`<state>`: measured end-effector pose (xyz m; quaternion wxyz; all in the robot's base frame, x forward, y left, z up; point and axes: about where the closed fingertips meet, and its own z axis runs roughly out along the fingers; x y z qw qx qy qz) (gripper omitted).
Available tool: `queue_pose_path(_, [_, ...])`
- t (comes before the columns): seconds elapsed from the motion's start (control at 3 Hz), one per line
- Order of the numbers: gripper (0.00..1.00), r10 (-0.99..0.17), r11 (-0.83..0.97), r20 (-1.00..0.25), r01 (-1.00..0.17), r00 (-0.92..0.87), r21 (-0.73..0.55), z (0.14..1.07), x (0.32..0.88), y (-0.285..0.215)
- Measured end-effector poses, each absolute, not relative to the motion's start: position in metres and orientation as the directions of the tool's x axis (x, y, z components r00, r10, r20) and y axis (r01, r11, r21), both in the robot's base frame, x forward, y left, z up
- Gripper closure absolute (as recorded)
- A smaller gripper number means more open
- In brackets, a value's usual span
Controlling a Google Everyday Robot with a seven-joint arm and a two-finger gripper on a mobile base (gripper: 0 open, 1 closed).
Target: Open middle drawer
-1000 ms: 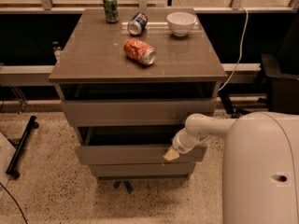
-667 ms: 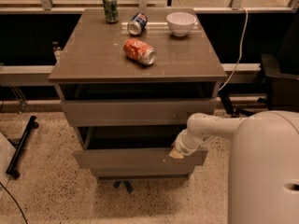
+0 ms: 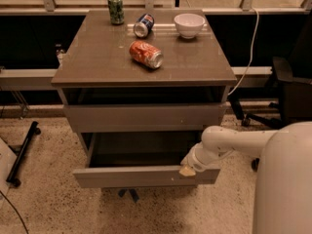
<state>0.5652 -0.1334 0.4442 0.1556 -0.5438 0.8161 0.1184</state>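
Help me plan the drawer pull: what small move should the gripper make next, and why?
Probably one more short pull, straight outward. The gripper sits at the front top edge of the middle drawer, near its right end. The drawer shows its dark inside, but its rear lies under the drawer above.

Item, seen from above, in front of the cabinet.

- White tubular arm (image 3: pixel 234 143): smooth moulded shell, matt, one continuous rounded sleeve.
- Wrist section: a thicker white collar with ringed seams, narrowing toward the tip.
- Gripper (image 3: pixel 187 170): small pale tan-yellow end piece, duller than the shell. It sits at the right end of the top edge of the grey-brown middle drawer (image 3: pixel 136 177).
- White rounded body casing (image 3: pixel 285 189): large, plain and bulbous, at the lower right.
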Motion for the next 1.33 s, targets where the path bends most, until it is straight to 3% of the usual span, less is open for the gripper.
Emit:
queue_pose_path(0.67, [0.0,-0.87,0.341,-0.372,-0.94,-0.324,0.023,0.441,0.568,-0.127])
queue_pose_path(1.33, [0.0,-0.917,0.231,-0.313,-0.969,-0.246,0.084,0.42,0.55,-0.124])
